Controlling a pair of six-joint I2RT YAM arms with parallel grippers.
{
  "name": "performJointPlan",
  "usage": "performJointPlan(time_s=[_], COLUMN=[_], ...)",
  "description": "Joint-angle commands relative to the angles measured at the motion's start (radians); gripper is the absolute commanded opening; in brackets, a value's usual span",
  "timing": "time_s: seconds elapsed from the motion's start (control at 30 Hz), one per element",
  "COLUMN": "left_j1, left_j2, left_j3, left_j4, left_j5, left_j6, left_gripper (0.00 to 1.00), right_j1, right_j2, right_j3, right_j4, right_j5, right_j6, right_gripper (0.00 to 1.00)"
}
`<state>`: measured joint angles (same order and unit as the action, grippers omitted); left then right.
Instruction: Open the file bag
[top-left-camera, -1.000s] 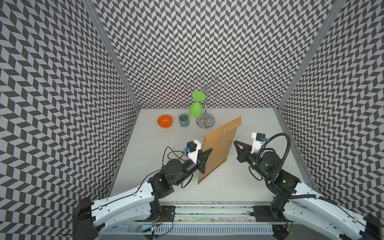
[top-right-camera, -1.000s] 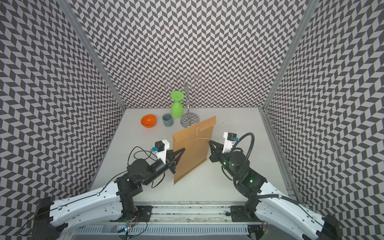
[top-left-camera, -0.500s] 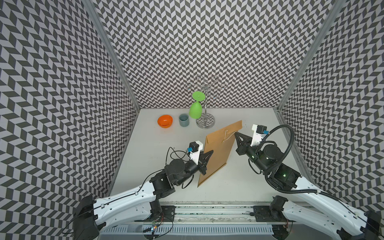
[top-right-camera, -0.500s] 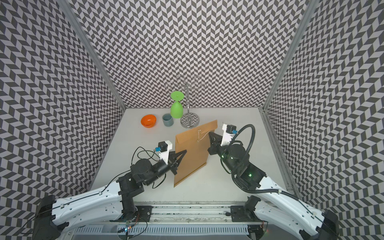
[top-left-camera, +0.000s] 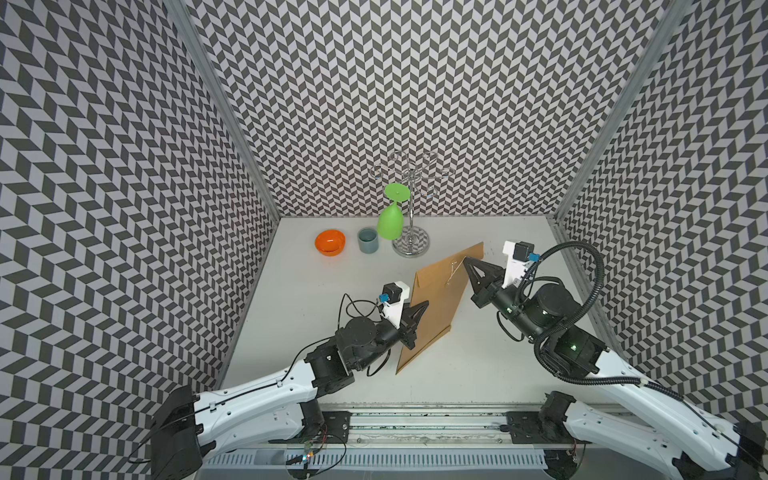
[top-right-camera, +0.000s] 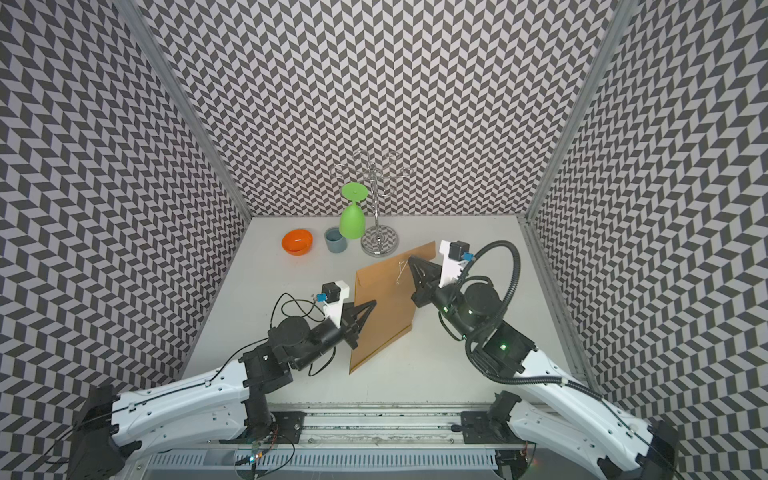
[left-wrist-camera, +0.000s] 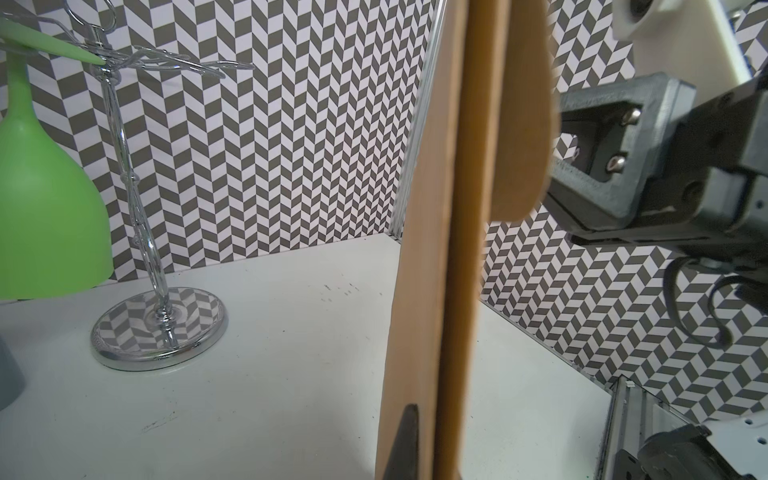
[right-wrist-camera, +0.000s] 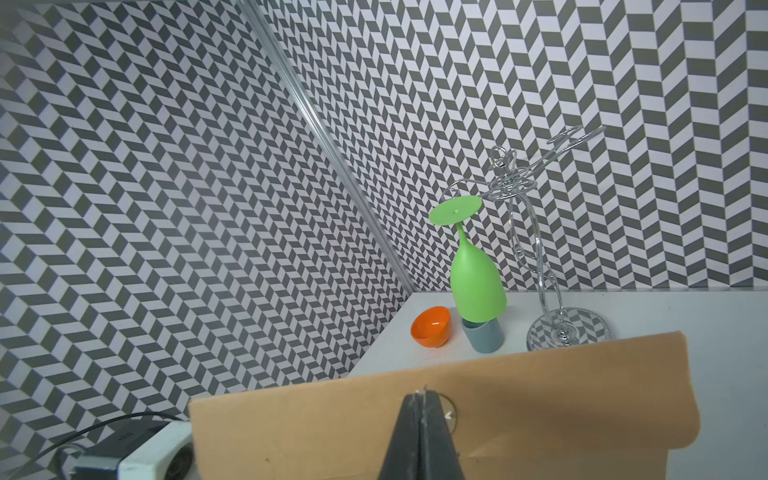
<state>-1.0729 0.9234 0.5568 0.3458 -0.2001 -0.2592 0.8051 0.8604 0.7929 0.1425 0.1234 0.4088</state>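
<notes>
— Brown paper, pinched flat between the left gripper's closed fingers?
— Yes: the file bag, by its side edge. The right gripper is closed tight on the pale string beside the button clasp. The bag stands upright mid-table, between both arms.

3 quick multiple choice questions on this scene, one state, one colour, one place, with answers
1. How is the file bag held? A) lying flat B) upright, edge pinched by the left pincer C) folded in half
2. What colour is the bowl beside the grey cup? A) blue B) orange C) white
3. Where is the green glass? A) in the bowl B) on the file bag C) hanging from the chrome rack
Answers: 1 B, the shut left pincer grips its edge, right pincer shut on its string; 2 B, orange in both top views; 3 C, its foot sits in a rack arm.
</notes>
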Motion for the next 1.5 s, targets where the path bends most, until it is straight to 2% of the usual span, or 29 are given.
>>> performJointPlan(time_s=[0.0, 0.17, 0.4, 0.57, 0.73, 0.8, 0.83, 0.9, 1.0, 1.1, 1.27, 1.47], left_j1=[-0.004, -0.002, 0.003, 0.016, 0.019, 0.019, 0.020, 0.019, 0.018, 0.017, 0.018, 0.015], left_j2=[0.013, 0.026, 0.075, 0.096, 0.089, 0.079, 0.075, 0.064, 0.046, 0.021, -0.009, -0.030], left_j3=[0.006, 0.009, 0.043, 0.062, 0.068, 0.067, 0.067, 0.075, 0.086, 0.088, 0.106, 0.112], left_j4=[-0.014, -0.023, -0.045, -0.042, -0.034, -0.035, -0.035, -0.052, -0.078, -0.085, -0.107, -0.125], left_j5=[-0.014, -0.076, -0.114, -0.125, -0.103, -0.087, -0.076, -0.054, -0.050, -0.041, 0.003, 0.019], left_j6=[-0.004, -0.016, -0.051, -0.058, -0.055, -0.052, -0.046, -0.036, -0.029, -0.025, -0.005, 0.008], left_gripper=[0.00, 0.00, 0.00, 0.00, 0.00, 0.00, 0.00, 0.00, 0.00, 0.00, 0.00, 0.00], right_j1=[0.009, 0.020, 0.033, 0.034, 0.034, 0.034, 0.034, 0.032, 0.032, 0.032, 0.033, 0.033], right_j2=[-0.011, -0.049, -0.122, -0.155, -0.148, -0.106, -0.084, -0.037, -0.003, 0.019, 0.070, 0.051], right_j3=[0.022, -0.026, -0.116, -0.166, -0.190, -0.158, -0.143, -0.116, -0.099, -0.111, -0.108, -0.131], right_j4=[0.054, 0.089, 0.097, 0.074, 0.029, -0.030, -0.050, -0.080, -0.081, -0.037, -0.014, 0.037], right_j5=[-0.090, -0.210, -0.268, -0.248, -0.115, -0.064, -0.048, -0.015, 0.043, 0.040, 0.051, 0.044], right_j6=[-0.016, -0.010, -0.004, -0.002, 0.010, -0.027, -0.046, -0.089, -0.108, -0.127, -0.139, -0.163], right_gripper=[0.00, 0.00, 0.00, 0.00, 0.01, 0.41, 0.51, 0.65, 0.76, 0.76, 0.64, 0.58])
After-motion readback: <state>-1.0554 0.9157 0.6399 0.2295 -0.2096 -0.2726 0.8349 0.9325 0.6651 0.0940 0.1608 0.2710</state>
